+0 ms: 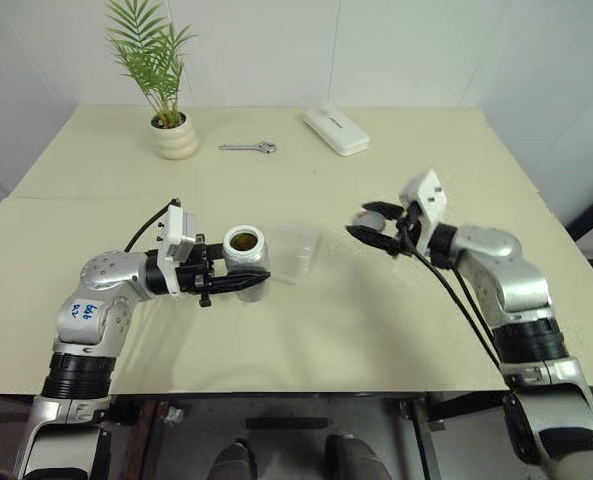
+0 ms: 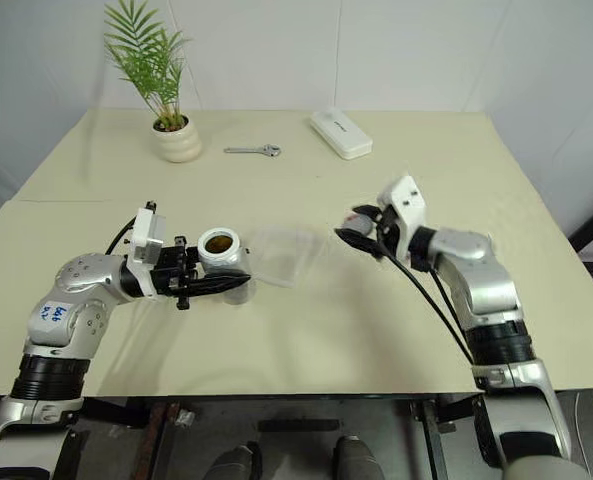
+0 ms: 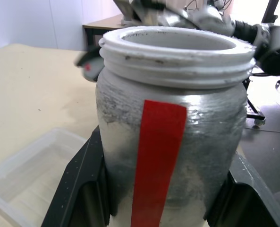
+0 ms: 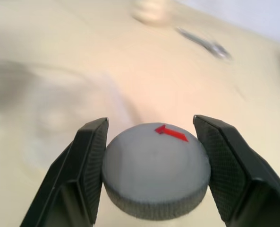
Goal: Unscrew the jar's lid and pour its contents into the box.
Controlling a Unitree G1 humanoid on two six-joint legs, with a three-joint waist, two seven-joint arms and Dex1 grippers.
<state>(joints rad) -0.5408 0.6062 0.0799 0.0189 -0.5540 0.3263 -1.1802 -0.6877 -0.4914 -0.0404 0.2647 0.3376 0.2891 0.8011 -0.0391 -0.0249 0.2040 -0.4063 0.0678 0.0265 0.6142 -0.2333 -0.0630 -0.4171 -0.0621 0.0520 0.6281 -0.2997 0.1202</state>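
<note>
Jar (image 1: 244, 248) first: from the head camera we see it open, standing upright above the table (image 1: 306, 330), with brown bits (image 1: 242, 240) at the bottom. Our left gripper (image 1: 238, 285) is squeezed shut around its lower body. The clear box (image 1: 294, 252) lies just beside the jar, on its right. Off to the right, well apart from the jar, our right gripper (image 1: 368, 223) is closed on the lid (image 1: 378, 212).

From the left wrist, we see the jar (image 3: 170, 137) up close. Its wall looks hard and smooth, so we think it could slip when tipped. Holding it low on the body, as now, leaves the mouth free for pouring. The box (image 3: 29, 170) looks thin and light, so we think a bump could push it away.

From the right wrist, the lid (image 4: 156, 168) sits between the two black fingers (image 4: 90, 165), which touch its bumpy rim. That rim looks good for holding. We think the lid is small and light.
</note>
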